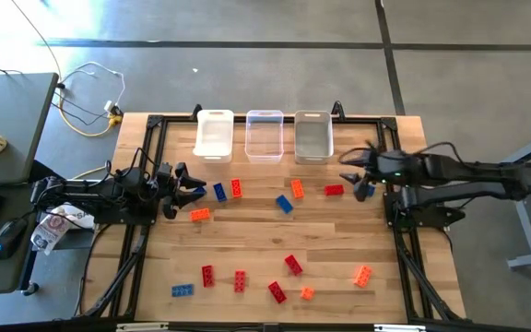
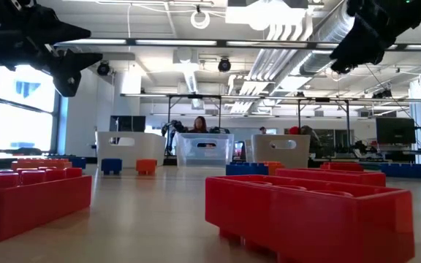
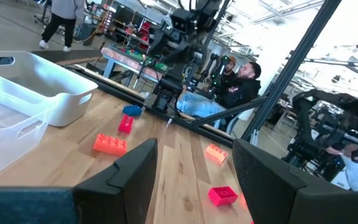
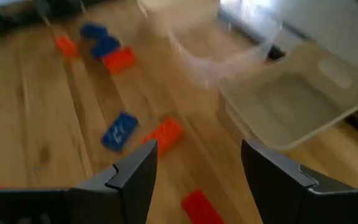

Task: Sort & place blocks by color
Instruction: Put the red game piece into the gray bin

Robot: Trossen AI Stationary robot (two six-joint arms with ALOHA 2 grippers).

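- The left gripper [image 1: 190, 191] is held above the table's [image 1: 247, 235] left edge, its fingers spread apart with nothing between them; an orange block [image 1: 200, 214] lies just below it in the high view.
- A blue block [image 1: 219, 192] and an orange block [image 1: 236, 188] are seen side by side just right of that gripper.
- Three bins are lined up along the far edge: a white bin [image 1: 215, 135], a clear bin [image 1: 265, 136] and a greyish bin [image 1: 312, 136]; no block can be made out inside them.
- Near the table's middle, a blue block [image 1: 285, 204] and an orange block [image 1: 297, 188] lie close together, with a red block [image 1: 334, 190] to their right.
- Along the near edge are scattered a blue block [image 1: 182, 290], four red blocks [image 1: 240, 280] and two orange blocks [image 1: 363, 275].
- The right gripper [image 1: 356, 175] is held just right of the red block, below the greyish bin; its fingers are parted and grasp nothing.
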